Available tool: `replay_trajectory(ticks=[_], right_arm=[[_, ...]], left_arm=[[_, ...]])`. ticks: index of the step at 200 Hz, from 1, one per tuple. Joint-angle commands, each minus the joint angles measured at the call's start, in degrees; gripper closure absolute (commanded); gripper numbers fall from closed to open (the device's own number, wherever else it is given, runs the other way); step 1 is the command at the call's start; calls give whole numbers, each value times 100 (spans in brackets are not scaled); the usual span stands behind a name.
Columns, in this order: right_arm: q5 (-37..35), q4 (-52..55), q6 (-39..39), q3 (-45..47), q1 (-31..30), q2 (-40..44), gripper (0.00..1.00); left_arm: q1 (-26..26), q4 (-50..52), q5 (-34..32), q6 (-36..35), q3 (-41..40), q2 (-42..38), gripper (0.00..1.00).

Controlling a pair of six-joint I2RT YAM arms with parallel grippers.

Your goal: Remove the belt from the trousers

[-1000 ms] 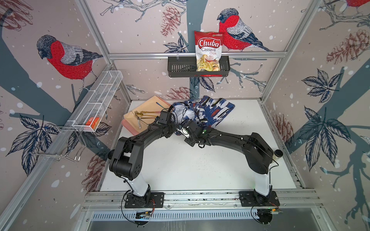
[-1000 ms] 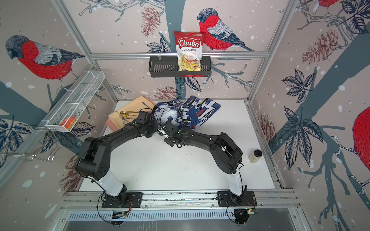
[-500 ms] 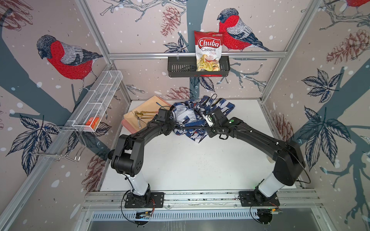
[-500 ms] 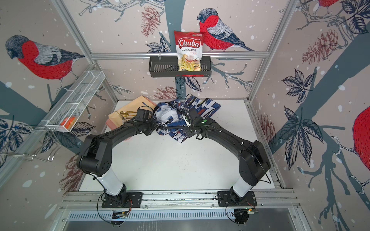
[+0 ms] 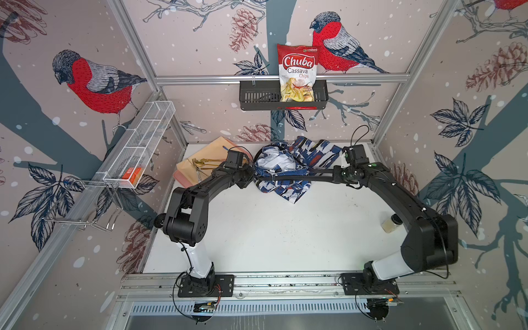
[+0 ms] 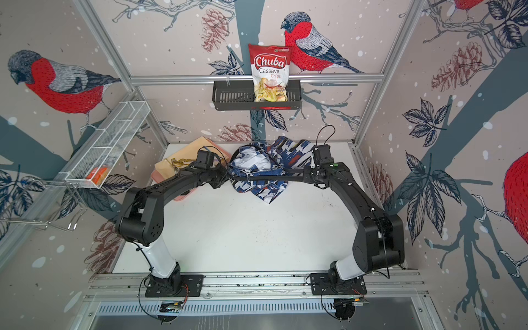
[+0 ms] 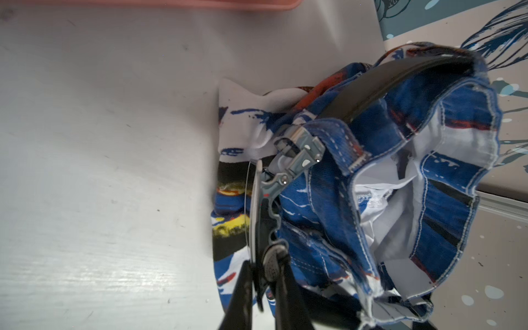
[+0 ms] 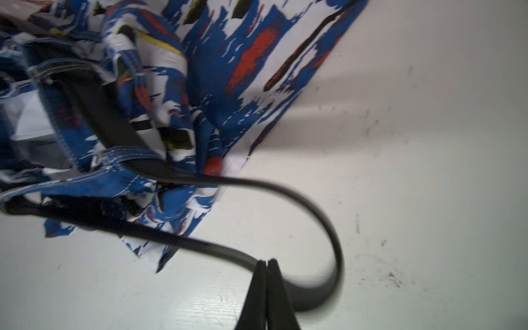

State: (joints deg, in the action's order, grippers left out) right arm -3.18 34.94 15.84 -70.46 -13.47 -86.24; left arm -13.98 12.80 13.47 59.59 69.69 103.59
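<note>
While the trousers (image 5: 288, 171) lie bunched at the far middle of the white table (image 5: 285, 234), the belt (image 5: 300, 178) runs taut across them between the two grippers in both top views. The right gripper (image 8: 267, 264) is clenched on the black strap: in the right wrist view its jaws meet with no gap, pinching the belt out over the bare table, well away from the cloth, and the free length beyond curls round in a loop over the table and back into the waistband. In a top view the same gripper (image 6: 307, 177) sits just to the right of the trousers (image 6: 257, 171), with the belt (image 6: 268, 178) stretched straight out to it.

The left gripper (image 7: 264, 251) is closed tight at the buckle (image 7: 297, 151). In the left wrist view its fingers (image 7: 257, 228) press together on a thin metal part of the buckle hardware at the waistband's edge; whether any cloth is caught with it I cannot tell. The strap (image 7: 385, 85) goes on from the buckle through the blue waistband, over the white lining. In a top view this gripper (image 5: 251, 178) touches the left side of the garment.

A pink tray (image 5: 183, 178) with a tan sheet and gold cutlery (image 5: 201, 164) lies behind the left arm. A small jar (image 5: 390, 224) stands near the right arm. A chips bag (image 5: 297, 74) sits in the black wall basket (image 5: 257, 98).
</note>
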Motion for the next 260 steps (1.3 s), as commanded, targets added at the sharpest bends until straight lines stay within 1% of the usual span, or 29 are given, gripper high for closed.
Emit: replay_trajectory(ticks=[1, 17, 24, 26, 34, 37, 46, 65, 69, 82, 98, 124, 150, 172, 193, 214, 232, 239, 243, 248, 260], right_arm=[[-812, -45, 231, 145, 136, -5, 100], [-161, -251, 130, 332, 104, -179, 100], [193, -262, 18, 311, 15, -341, 100], [260, -258, -12, 302, -31, -381, 99], [429, -317, -158, 271, -284, -500, 91], [482, -353, -240, 245, -396, -525, 86], [520, -493, -497, 151, -886, -552, 76], [-71, -867, -941, -138, -2065, -609, 54], [-178, -945, -1020, -217, -2284, -656, 51], [-447, -1196, -1206, -439, -2886, -863, 48], [-553, -1371, -1241, -701, -3274, -1260, 45], [-198, -1327, -1307, -1084, -3446, -1993, 41], [127, -1466, -1356, -1183, -3530, -2329, 39], [349, -1349, -1271, -1318, -3592, -2554, 39], [432, -1367, -1267, -1263, -3703, -2636, 38], [316, -1342, -1267, -1243, -3797, -2787, 38], [105, -1396, -1267, -1203, -3836, -2913, 41], [64, -1446, -1263, -1169, -3829, -2929, 45], [23, -1481, -1251, -1130, -3817, -2922, 49], [-37, -1523, -1241, -1086, -3813, -2905, 57], [-155, -1581, -1219, -1009, -3787, -2869, 87]], left_arm=[[86, 81, -899, -101, 59, 43, 100], [89, 78, -891, -105, 45, 52, 100], [82, 72, -882, -97, 44, 47, 100], [80, 67, -877, -97, 36, 49, 100], [80, 44, -865, -76, -6, 33, 100], [87, 40, -864, -71, -20, 26, 100], [82, 7, -865, -53, -82, -15, 100], [81, -16, -877, -31, -216, -106, 100], [87, -19, -879, -27, -245, -129, 100], [84, -41, -897, -9, -348, -194, 100], [82, -65, -896, 8, -445, -269, 100], [86, -83, -904, 35, -561, -381, 100], [83, -102, -917, 70, -652, -470, 100], [87, -111, -912, 79, -660, -489, 100], [86, -120, -926, 92, -679, -498, 100], [83, -120, -926, 96, -670, -490, 100], [88, -120, -923, 99, -684, -497, 100], [87, -111, -925, 97, -684, -498, 100], [85, -111, -926, 96, -683, -506, 100], [80, -107, -932, 97, -693, -507, 100], [81, -98, -934, 88, -698, -513, 100]])
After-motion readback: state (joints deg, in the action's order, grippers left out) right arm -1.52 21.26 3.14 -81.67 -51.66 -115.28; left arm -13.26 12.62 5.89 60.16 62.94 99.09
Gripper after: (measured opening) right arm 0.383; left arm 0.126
